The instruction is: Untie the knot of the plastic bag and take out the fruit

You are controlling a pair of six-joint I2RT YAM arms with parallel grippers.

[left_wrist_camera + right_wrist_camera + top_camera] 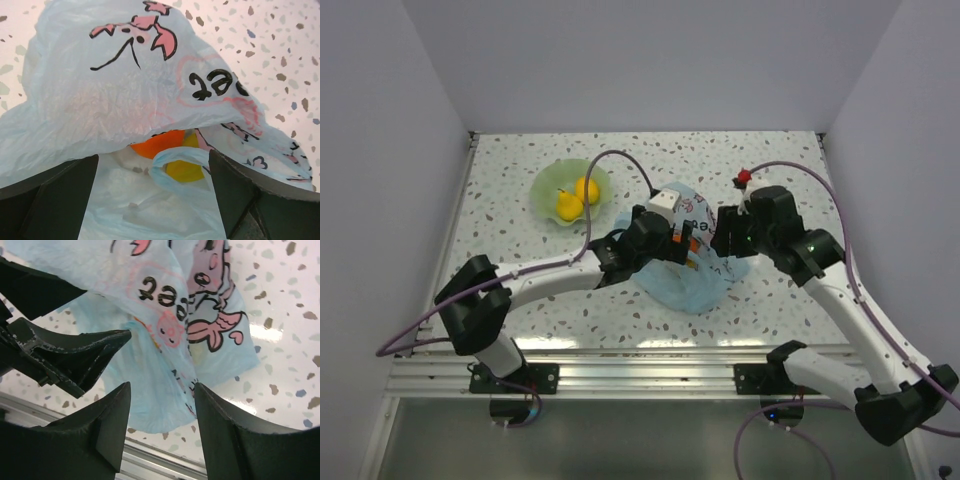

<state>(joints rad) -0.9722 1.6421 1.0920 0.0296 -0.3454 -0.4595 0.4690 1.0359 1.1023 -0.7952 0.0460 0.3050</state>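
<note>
In the middle of the table (500,170) your plastic bag (698,280) slumps between both arms. The left gripper (152,192) is spread wide at its mouth, and the right gripper (162,415) is part open, gripping nothing. The green bowl (542,196) holds two yellow fruit (586,189). More fruit, orange (160,142) and yellow, sits inside the bag.

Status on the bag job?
Left hand open at plastic bag mouth; right hand part open above the bag's right side. Orange fruit, yellow fruit inside. Two yellow pieces in bowl.
</note>
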